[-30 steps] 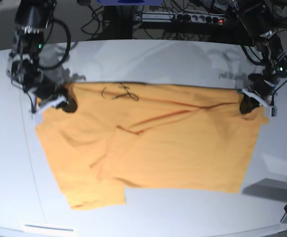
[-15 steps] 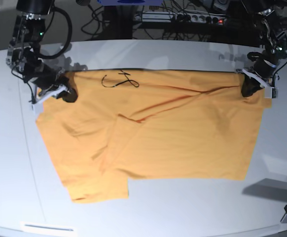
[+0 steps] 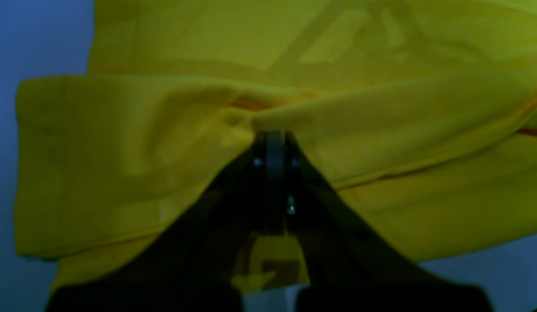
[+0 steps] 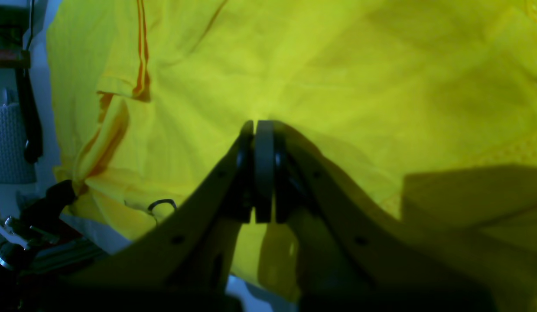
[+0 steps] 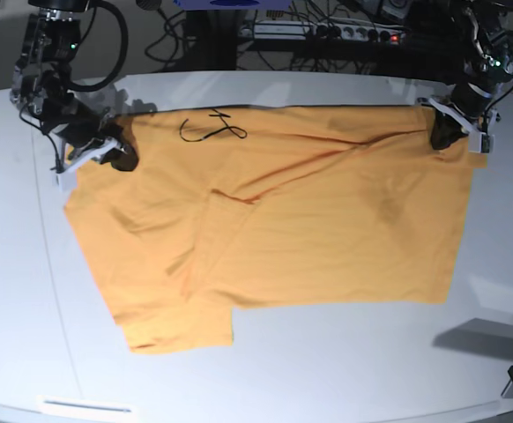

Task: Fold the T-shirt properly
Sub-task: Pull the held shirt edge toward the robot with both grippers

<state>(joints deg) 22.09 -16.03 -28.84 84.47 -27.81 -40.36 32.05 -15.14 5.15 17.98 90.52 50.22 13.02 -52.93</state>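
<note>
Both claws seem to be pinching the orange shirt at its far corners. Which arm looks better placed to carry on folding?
Neither clearly: the left claw and right claw are each shut on a far corner of the T-shirt, so they likely move together.

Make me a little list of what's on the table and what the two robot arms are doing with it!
cloth: orange-yellow T-shirt, spread on the white table
marking: dark squiggle near the far edge
left gripper: jaws shut on the T-shirt's far corner
right gripper: jaws shut on the other far corner
fold: not finished
</note>
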